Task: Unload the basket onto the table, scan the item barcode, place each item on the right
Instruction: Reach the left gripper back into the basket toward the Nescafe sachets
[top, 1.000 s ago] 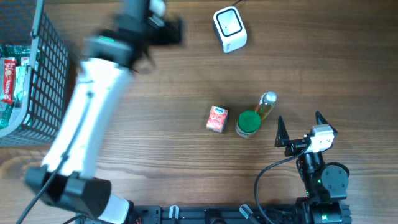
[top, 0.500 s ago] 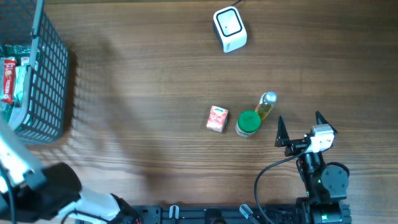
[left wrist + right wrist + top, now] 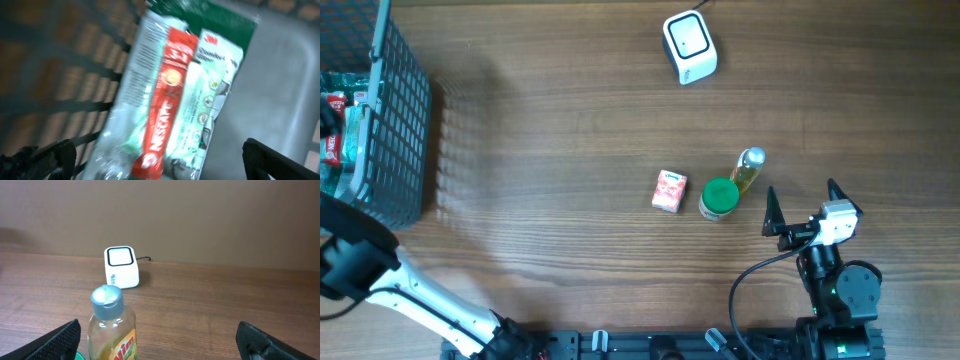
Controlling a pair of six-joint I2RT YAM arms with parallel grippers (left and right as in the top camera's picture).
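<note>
Where the dark wire basket [image 3: 395, 120] stands at the left edge of the wooden table [image 3: 540, 150], the left gripper [image 3: 160, 162] hangs over it, jaws spread wide and empty, above a red Nescafé stick packet [image 3: 167, 100] and a green-and-white 3M packet [image 3: 215, 70] lying together inside. Near the middle, a small pink carton [image 3: 669, 190], a green-lidded jar [image 3: 720, 197] and a clear silver-capped bottle of yellow liquid [image 3: 750, 168] sit close together, with the white box-shaped barcode scanner [image 3: 689, 47] well apart at the far edge. Rightmost, the right gripper [image 3: 801, 195] rests near the bottle, jaws wide apart, holding nothing.
</note>
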